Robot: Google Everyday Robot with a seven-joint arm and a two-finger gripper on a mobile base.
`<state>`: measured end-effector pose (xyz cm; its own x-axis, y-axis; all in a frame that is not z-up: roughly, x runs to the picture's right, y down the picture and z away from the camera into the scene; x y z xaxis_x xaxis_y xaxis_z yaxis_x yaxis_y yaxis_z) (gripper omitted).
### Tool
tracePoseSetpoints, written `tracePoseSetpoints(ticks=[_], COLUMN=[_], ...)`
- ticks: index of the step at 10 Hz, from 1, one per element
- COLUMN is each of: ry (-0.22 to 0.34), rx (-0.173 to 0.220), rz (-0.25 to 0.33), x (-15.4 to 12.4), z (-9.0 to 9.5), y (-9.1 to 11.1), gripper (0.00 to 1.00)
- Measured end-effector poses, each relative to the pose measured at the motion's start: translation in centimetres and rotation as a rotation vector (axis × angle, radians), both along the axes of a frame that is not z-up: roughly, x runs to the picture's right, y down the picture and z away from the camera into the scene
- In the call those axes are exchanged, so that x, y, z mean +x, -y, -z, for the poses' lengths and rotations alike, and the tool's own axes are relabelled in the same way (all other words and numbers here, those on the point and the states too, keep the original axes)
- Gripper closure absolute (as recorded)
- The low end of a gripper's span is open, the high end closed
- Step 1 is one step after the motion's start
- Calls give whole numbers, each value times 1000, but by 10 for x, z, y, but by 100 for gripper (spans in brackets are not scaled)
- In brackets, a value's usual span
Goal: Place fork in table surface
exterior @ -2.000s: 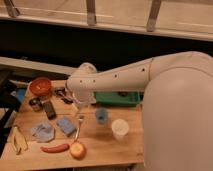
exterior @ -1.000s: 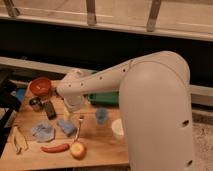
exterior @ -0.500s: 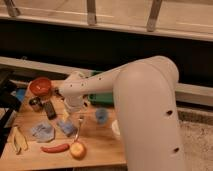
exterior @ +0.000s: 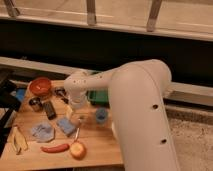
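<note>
1. A dark wall with a pale ledge and metal posts runs behind the tan wooden bench (exterior: 100, 142).
2. The big white arm (exterior: 135, 95) reaches from the right across the bench and hides its right part and most of the green tray (exterior: 96, 95).
3. The gripper (exterior: 77, 110) hangs at the arm's end, pointing down over the middle of the bench; whether its jaws are open or closed cannot be told.
4. The fork (exterior: 77, 132) is just below the gripper, slim and silvery, slanting towards the front edge. Its upper end reaches up to the gripper, but I cannot tell whether the two touch.
5. A blue pad (exterior: 65, 125) is just left of the fork, and a grey-blue cloth (exterior: 42, 132) lies further left.
6. A chili (exterior: 55, 148) and a round fruit (exterior: 77, 150) lie near the fork's lower end, at the front edge.
7. A blue cup (exterior: 101, 116) stands to the fork's right, beside the arm.
8. At the back left are a red bowl (exterior: 40, 86), a metal cup (exterior: 35, 103) and a black object (exterior: 49, 109).
9. A yellow item (exterior: 19, 140) lies at the far left.
</note>
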<state>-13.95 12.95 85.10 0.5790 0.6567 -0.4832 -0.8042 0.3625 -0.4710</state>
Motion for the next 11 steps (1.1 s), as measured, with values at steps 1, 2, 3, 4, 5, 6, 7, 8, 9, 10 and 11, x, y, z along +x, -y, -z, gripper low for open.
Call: tracePoseSetpoints(ticks=[1,2,3,4,5,6,7,8,9,10,11], ry=[-14,-21,-30,-35,-43,-48,-56,-66,-82,-104,-136], rx=[-6,-11,-10,-8,-4,-1,1,1,5,12,27], rz=[-8,-8,-11,-13,-12,-10,-7,-6,-3,5,22], x=[5,6,5,4,4,4,5,5,7,8,9], z=[-9,-13,-16,-16,-16,-16,-17,-18,-20,-22,-23], y=[1,-2,-4,-6,-9,-10,-12,-14,-15,-17,-19], gripper=[20,20,20,20,20,20,20,20,20,20,20])
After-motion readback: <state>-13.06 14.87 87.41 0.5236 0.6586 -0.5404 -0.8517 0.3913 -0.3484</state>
